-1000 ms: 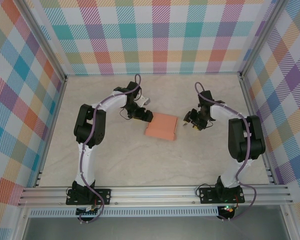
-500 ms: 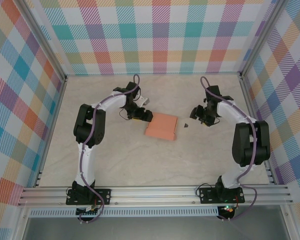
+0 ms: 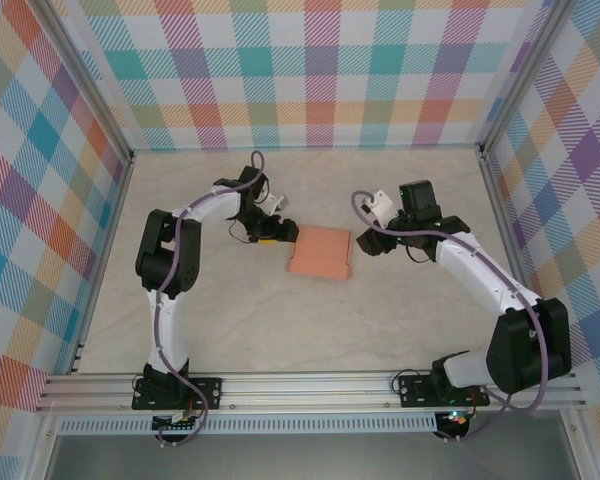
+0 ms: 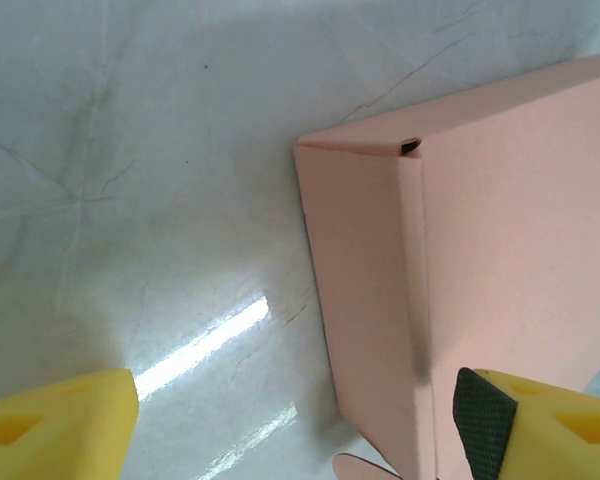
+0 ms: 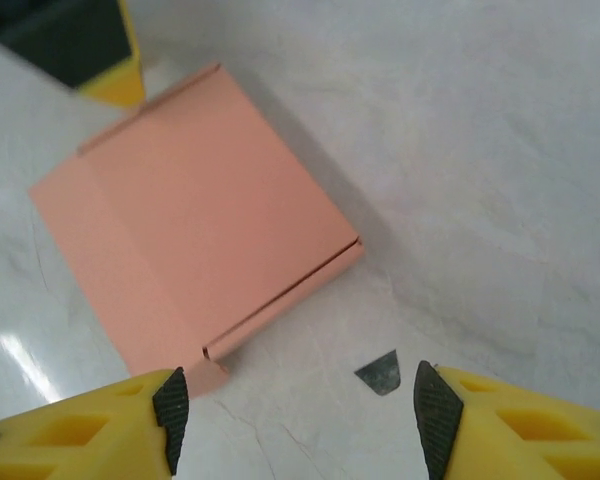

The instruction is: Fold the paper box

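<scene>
The paper box point(image 3: 320, 252) lies shut and flat on the marbled table, a salmon-orange rectangle between both arms. My left gripper point(image 3: 280, 232) is at its left edge, open. In the left wrist view the box point(image 4: 500, 270) has its side wall between my jaws; the right fingertip point(image 4: 485, 415) hangs over its top and the left one is over bare table. My right gripper point(image 3: 365, 243) stands open just off the box's right edge. In the right wrist view the box point(image 5: 200, 230) lies ahead of my gripper point(image 5: 300, 410), its small tab by the left pad point(image 5: 170, 405).
A small dark grey scrap point(image 5: 380, 372) lies on the table between the right fingers, near the right pad. Plaid walls and metal posts point(image 3: 130, 160) enclose the table; an aluminium rail point(image 3: 310, 388) runs along the near edge.
The right arm has risen beside the box's right edge, over the grey scrap, and its jaws have widened a little. The left gripper shifted slightly. The box shifted a little to the left and turned slightly.
</scene>
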